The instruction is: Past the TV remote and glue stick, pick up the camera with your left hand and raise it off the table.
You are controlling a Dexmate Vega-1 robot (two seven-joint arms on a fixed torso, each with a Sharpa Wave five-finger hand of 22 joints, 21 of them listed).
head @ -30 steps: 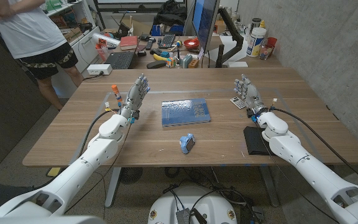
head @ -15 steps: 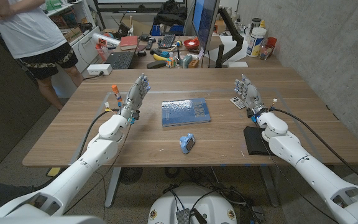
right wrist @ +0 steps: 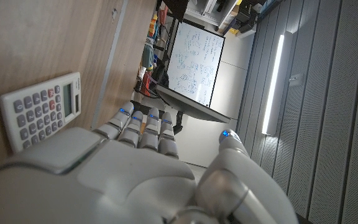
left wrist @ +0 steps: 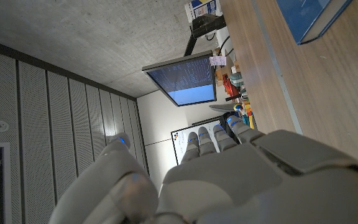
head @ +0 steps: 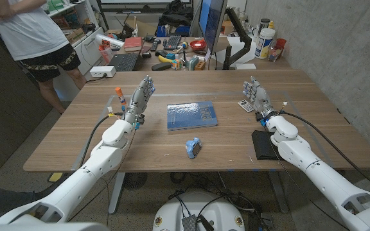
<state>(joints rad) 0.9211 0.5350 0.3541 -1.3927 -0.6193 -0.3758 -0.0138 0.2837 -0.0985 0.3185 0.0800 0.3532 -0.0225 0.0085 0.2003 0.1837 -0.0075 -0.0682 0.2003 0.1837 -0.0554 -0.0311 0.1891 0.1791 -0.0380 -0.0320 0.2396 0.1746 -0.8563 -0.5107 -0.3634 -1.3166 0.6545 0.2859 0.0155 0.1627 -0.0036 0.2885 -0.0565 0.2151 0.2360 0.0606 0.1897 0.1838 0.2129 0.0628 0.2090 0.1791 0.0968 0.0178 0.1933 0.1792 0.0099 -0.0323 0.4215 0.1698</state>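
Note:
A small blue and grey camera (head: 193,147) sits near the table's front edge, at the middle. My left hand (head: 140,97) stands to the camera's far left, fingers stretched out and holding nothing; its palm (left wrist: 241,180) shows in the left wrist view. A glue stick (head: 119,96) with an orange cap stands just left of that hand. My right hand (head: 255,96) is raised at the right, also open, with its palm (right wrist: 135,180) in the right wrist view. A flat black object (head: 262,144) lies by my right forearm; I cannot tell whether it is the remote.
A blue book (head: 192,116) lies mid-table beyond the camera, its corner (left wrist: 303,18) in the left wrist view. A calculator (head: 245,106) (right wrist: 39,112) lies by my right hand. A person (head: 31,38) stands at the back left. A cluttered desk with a monitor (head: 211,25) stands behind.

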